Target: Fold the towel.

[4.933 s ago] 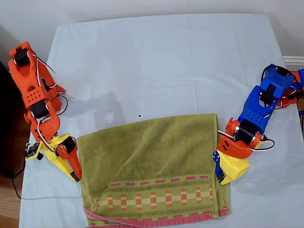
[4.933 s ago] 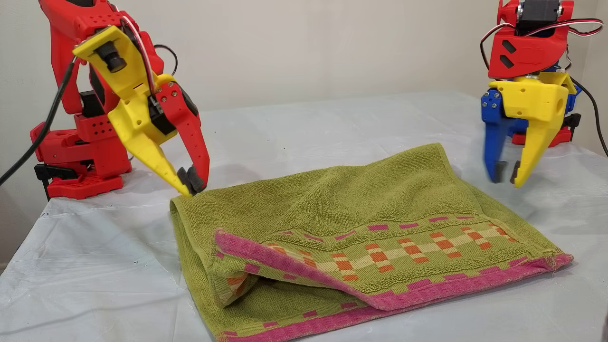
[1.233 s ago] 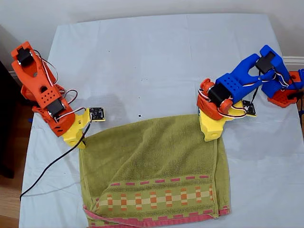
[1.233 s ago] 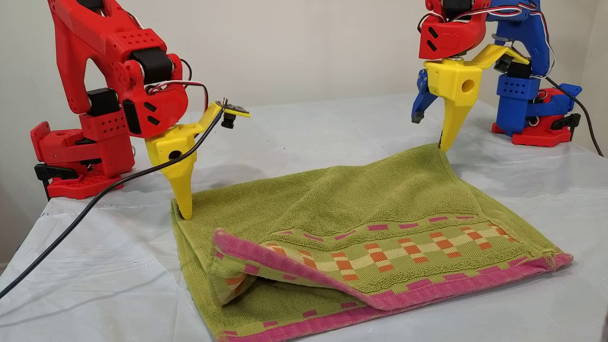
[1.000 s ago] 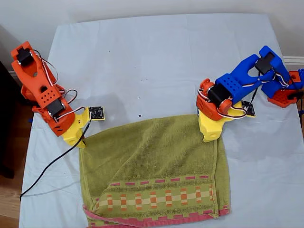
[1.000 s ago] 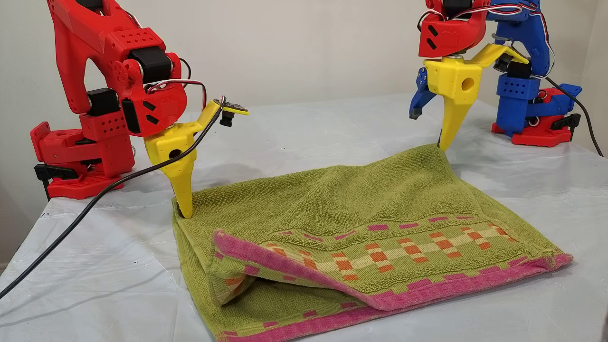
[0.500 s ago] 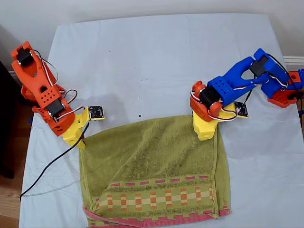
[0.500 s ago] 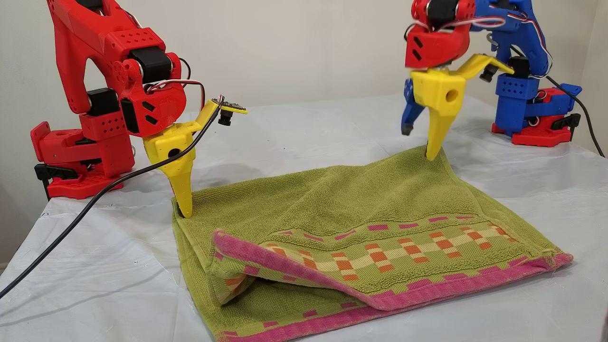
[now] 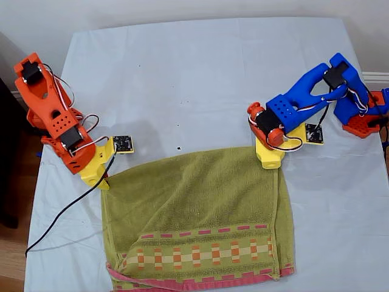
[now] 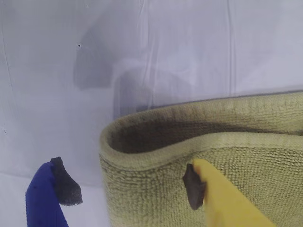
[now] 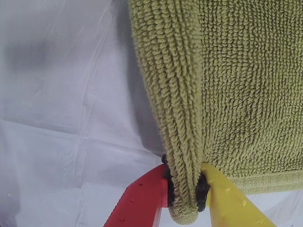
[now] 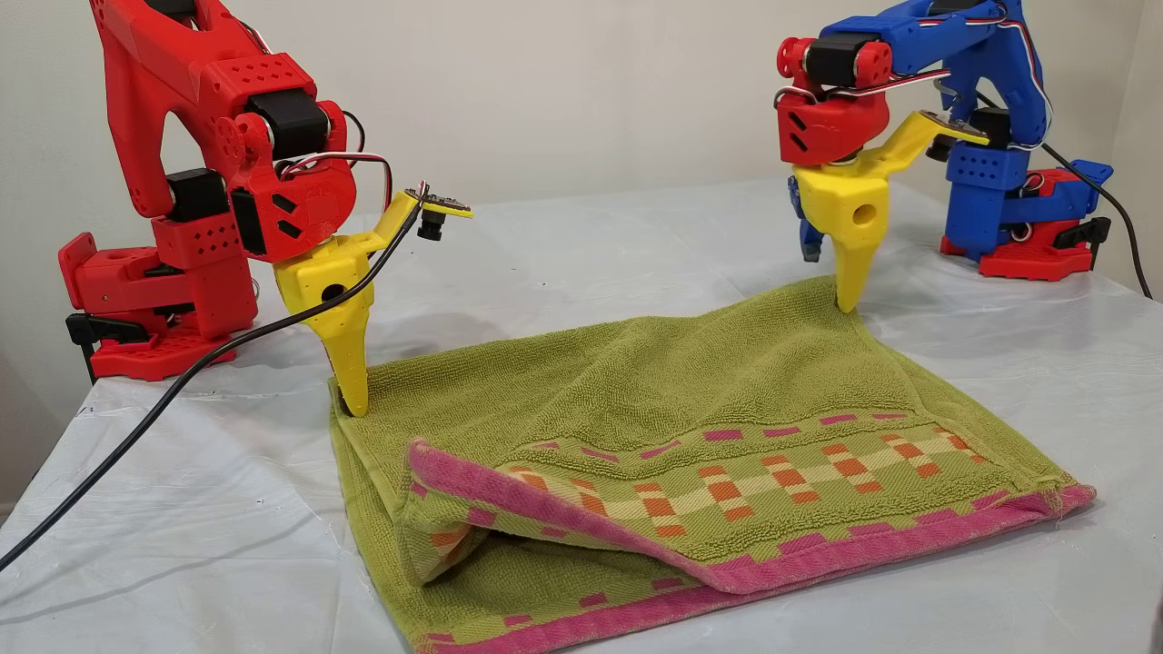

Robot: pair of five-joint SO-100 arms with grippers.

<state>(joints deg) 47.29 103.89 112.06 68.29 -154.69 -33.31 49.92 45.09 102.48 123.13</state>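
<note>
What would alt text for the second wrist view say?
My second gripper pinches the rolled edge of the olive-green towel between a red finger and a yellow one, jaws closed on the cloth. White tablecloth lies beside the towel.

Bright, even, diffuse light in all 4 views, no glare, soft gray arm shadows on the white tablecloth (image 9: 200, 73) behind the towel (image 9: 194, 207), wrist views softer with jaw tips slightly out of focus, other view sharp.
</note>
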